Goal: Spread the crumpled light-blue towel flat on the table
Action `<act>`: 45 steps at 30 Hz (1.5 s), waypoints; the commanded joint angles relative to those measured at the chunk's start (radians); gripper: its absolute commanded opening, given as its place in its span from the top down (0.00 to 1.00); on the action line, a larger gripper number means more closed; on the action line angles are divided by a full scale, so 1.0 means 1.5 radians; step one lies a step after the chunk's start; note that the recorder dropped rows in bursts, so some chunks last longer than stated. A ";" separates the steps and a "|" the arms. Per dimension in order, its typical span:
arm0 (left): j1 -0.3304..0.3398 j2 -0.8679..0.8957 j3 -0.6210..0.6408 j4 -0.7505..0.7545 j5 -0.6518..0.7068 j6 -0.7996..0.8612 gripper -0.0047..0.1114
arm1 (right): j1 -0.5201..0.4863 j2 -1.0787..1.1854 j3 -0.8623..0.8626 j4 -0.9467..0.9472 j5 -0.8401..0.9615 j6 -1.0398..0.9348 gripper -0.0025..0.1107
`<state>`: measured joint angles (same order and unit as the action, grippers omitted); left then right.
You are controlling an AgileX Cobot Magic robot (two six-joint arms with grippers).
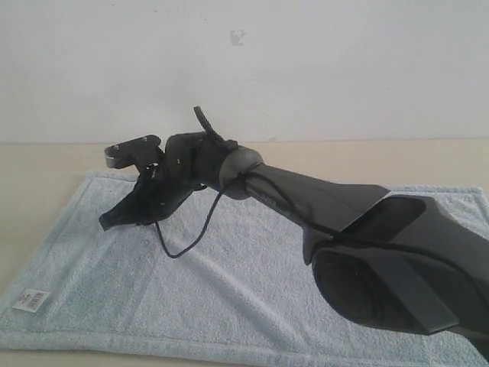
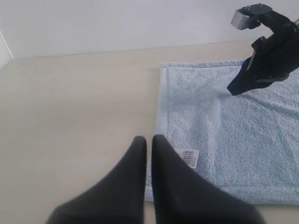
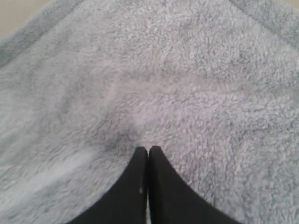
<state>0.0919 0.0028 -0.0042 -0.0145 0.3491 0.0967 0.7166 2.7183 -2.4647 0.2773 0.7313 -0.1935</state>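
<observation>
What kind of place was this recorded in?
Probably a lab or test bench: a plain light-wood table against a blank white wall, a towel laid out, a robot arm over it.

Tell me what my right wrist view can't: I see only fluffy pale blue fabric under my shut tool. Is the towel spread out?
Observer: Yes. In the exterior view the pale light-blue fluffy terry towel lies as a flat rectangle on the pale beige wooden table, with no folds showing.
Operator: Where is my right tool on it?
Observer: The right tool points at the towel's far-left part in that view, near the corner.
Operator: And the left one?
Observer: The left tool is shut and empty, by the towel's edge near the corner with the small white label.
</observation>
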 commanded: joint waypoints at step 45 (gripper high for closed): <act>0.002 -0.002 0.003 0.001 -0.006 0.001 0.93 | -0.588 -0.541 0.995 -0.427 -0.355 0.365 0.98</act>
<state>0.0919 0.0028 -0.0042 -0.0145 0.3472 0.0967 -0.1395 1.8576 -0.9400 -0.3575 0.1815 0.3930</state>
